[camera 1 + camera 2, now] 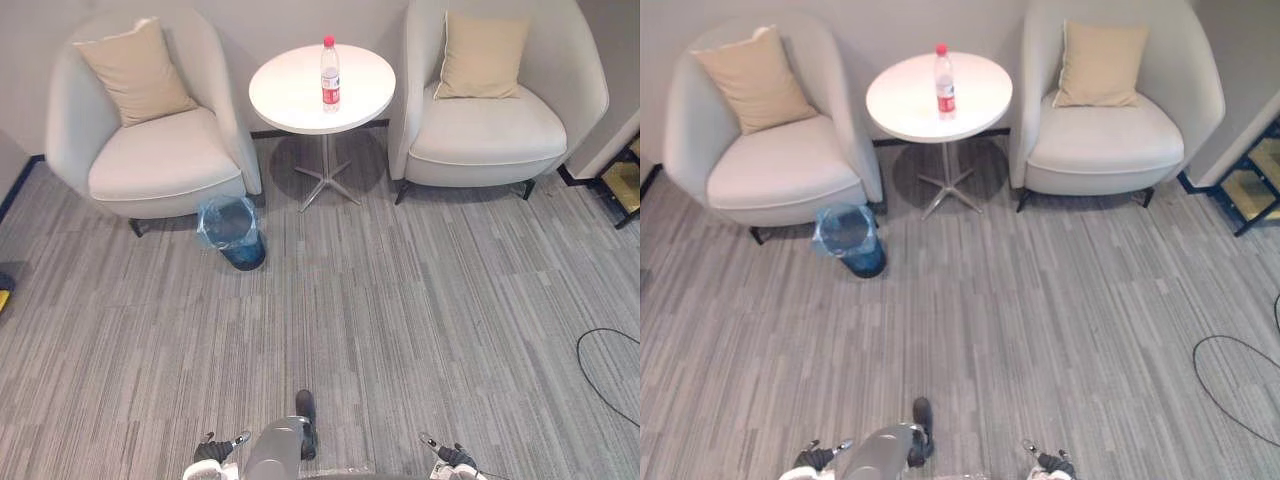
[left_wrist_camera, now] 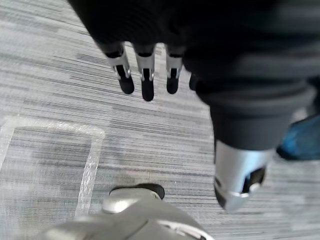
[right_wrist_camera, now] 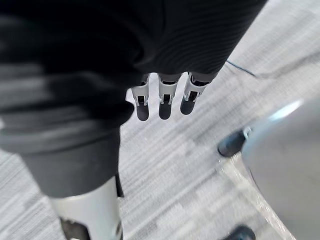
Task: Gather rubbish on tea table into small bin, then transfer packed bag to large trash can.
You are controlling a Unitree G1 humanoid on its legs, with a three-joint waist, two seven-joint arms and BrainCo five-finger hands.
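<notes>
Left hand (image 1: 213, 450) low at the near edge, robot's left side. In its wrist view the fingers (image 2: 146, 82) hang straight and slightly apart over the carpet (image 1: 420, 300), nothing in them. Right hand (image 1: 455, 458) mirrors it on the right side: fingers (image 3: 165, 100) straight, relaxed, side by side, holding nothing. Both hands are well apart from the furniture.

Round white surface (image 1: 285, 100) on a pedestal with a star foot stands at the far side, between two cream armchairs. One item is on it: a clear plastic bottle (image 1: 330, 76), red cap and red label, upright, right of centre.

Left armchair (image 1: 150, 160) has a tan cushion (image 1: 135, 70) leaning on its back; right armchair (image 1: 490, 130) has its own tan cushion (image 1: 478, 55).

Small bin (image 1: 233, 233) is on the carpet, just beside the left armchair's front corner and left of the pedestal foot. It is lined with a blue bag (image 1: 222, 215), mouth open upward. Can't tell what is inside.

Clear tape outline (image 2: 90, 165) is stuck on the carpet below the left hand.
</notes>
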